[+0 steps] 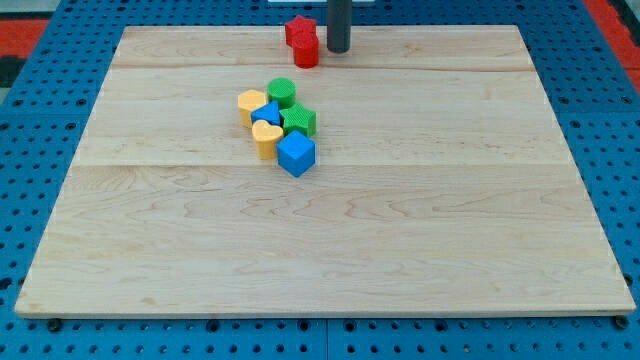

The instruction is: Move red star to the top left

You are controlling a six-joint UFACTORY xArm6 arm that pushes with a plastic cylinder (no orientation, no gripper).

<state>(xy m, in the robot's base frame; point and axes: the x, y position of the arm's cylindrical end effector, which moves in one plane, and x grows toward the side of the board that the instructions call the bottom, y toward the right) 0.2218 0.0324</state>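
The red star (299,30) lies near the view's top edge of the wooden board (150,250), a little left of centre. A red cylinder (306,51) touches it just below. My tip (338,49) stands just to the right of the two red blocks, close beside the red cylinder and apart from the cluster lower down.
A tight cluster sits left of centre: a green cylinder (282,92), a yellow block (251,104), a blue block (267,113), a green star (298,120), a yellow heart (266,138) and a blue cube (296,154). Blue pegboard (40,150) surrounds the board.
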